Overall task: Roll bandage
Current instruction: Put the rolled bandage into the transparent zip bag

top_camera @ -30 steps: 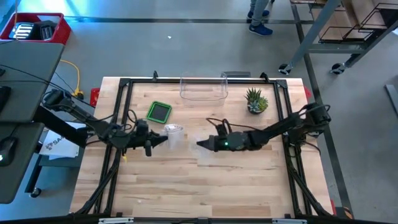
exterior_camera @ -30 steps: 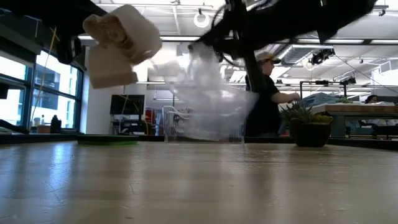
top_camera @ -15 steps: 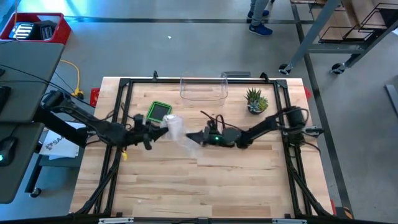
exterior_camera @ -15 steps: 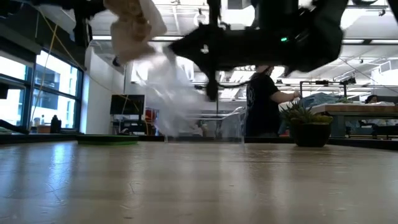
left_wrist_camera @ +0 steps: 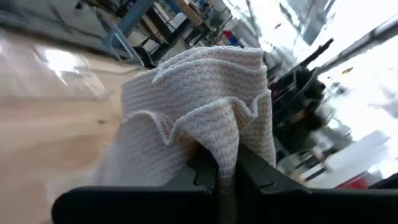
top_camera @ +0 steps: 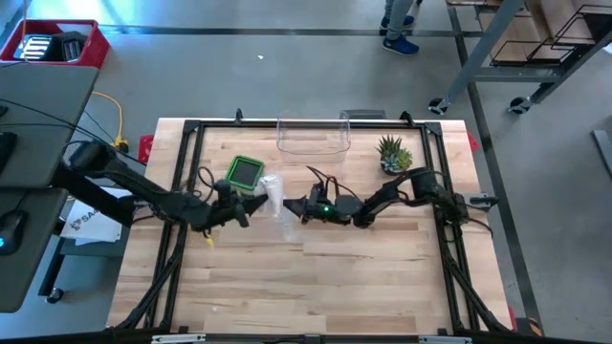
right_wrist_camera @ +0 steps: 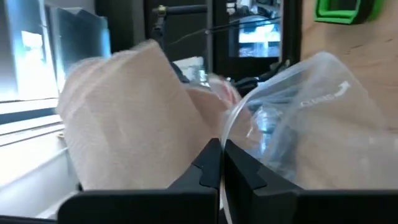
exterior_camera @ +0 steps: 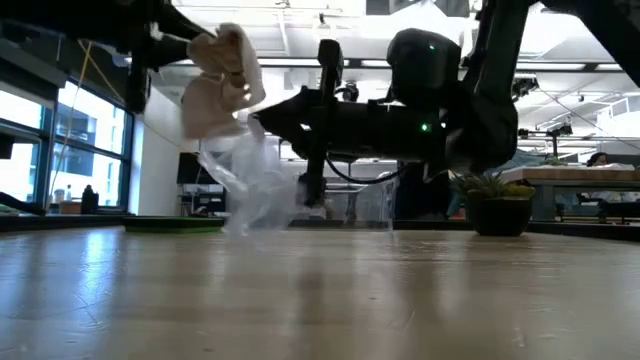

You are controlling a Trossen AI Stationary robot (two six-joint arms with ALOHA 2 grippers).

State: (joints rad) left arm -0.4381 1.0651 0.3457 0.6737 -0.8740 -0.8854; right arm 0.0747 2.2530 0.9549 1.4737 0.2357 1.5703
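Observation:
The beige knitted bandage (exterior_camera: 222, 75) is a crumpled bunch held in the air over the middle of the table, with my left gripper (top_camera: 251, 201) shut on it. It fills the left wrist view as the bandage (left_wrist_camera: 205, 93). Just beneath and beside it hangs a clear plastic bag (exterior_camera: 250, 185), seen from above as the bag (top_camera: 283, 218). My right gripper (top_camera: 291, 205) comes in level from the table's right and is shut on that bag. In the right wrist view the bandage (right_wrist_camera: 124, 118) stands right next to the bag (right_wrist_camera: 311, 124). My left gripper pinches a fold of the bandage (left_wrist_camera: 225, 158) between its two fingers, coming in about level from the table's left. The bandage bulges out beyond the fingertips in loose ruffles, lifted clear of the table. My right gripper pinches the thin edge of the plastic bag (right_wrist_camera: 227, 140) between its shut fingers, level, from the table's right. The bag hangs slack below and beyond the fingers; whether its lower end (exterior_camera: 238, 226) touches the table, I cannot tell.
A green square tray (top_camera: 245, 171) lies at the far left, a clear plastic box (top_camera: 313, 137) stands at the far edge, and a potted plant (top_camera: 393, 154) at the far right. The near half of the wooden table (top_camera: 316, 287) is bare. A person (top_camera: 400, 21) stands beyond the table.
My right gripper has moved down and toward the table's left and far side, up to the bandage, rolling as it went. The bag, spread out in the air before, now hangs down slack. My left gripper has shifted slightly toward the far edge with the bandage.

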